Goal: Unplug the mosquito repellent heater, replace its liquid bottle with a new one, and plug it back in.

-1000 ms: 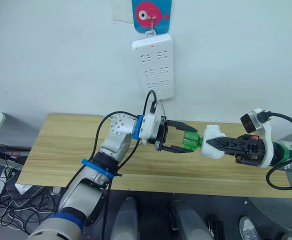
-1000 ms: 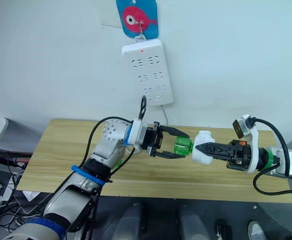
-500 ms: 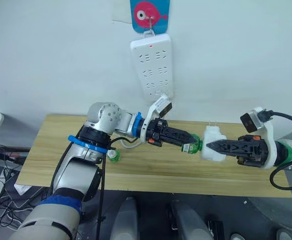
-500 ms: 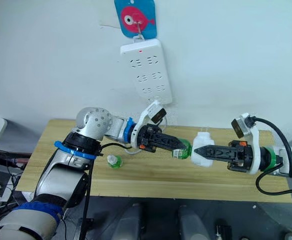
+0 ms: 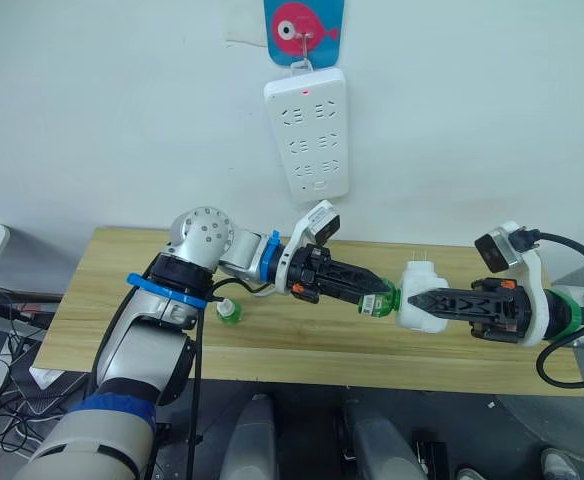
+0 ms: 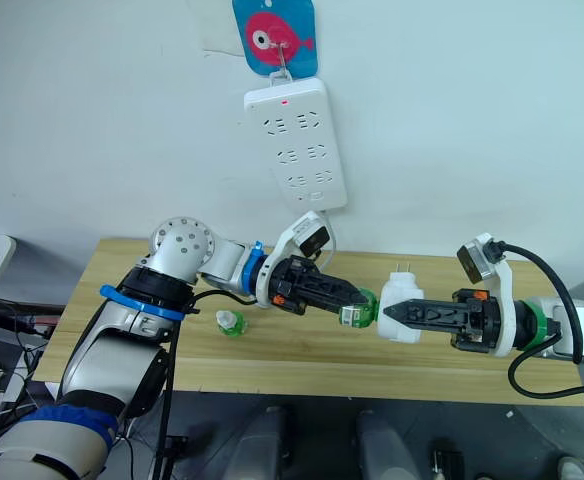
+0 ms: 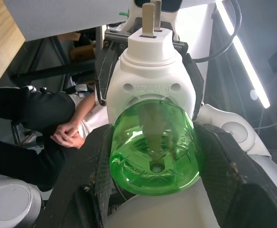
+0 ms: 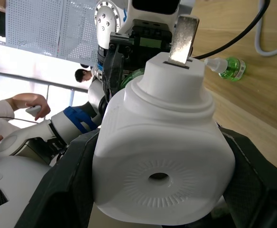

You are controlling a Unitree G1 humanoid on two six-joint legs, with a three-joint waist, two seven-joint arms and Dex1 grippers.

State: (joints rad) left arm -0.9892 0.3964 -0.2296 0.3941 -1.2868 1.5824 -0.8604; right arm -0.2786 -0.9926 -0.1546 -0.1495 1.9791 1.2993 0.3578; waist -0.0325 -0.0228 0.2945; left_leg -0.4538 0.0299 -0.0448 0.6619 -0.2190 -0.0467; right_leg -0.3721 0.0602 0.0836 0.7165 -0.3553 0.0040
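From the head, a pale wooden tabletop [image 5: 122, 300] stands against a white wall carrying a power strip [image 5: 307, 132]. The capped new one [image 5: 229, 312] lies near the left arm. In the left wrist view, the left claw [image 7: 152, 156] is clamped on the liquid bottle [image 7: 153, 152], its neck hidden inside the mosquito repellent heater [image 7: 150, 80]. In the right wrist view, the right claw [image 8: 162, 175] grips the heater's sides, prongs pointing away.

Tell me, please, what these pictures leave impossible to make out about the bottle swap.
- Neck and wick of the liquid bottle: buried in the mosquito repellent heater; how far it is screwed in stays unclear.
- Its label text: too small in the head views.
- The new one on the table: cap details too small.
- Heater's bottle socket: faces away in the right wrist view.
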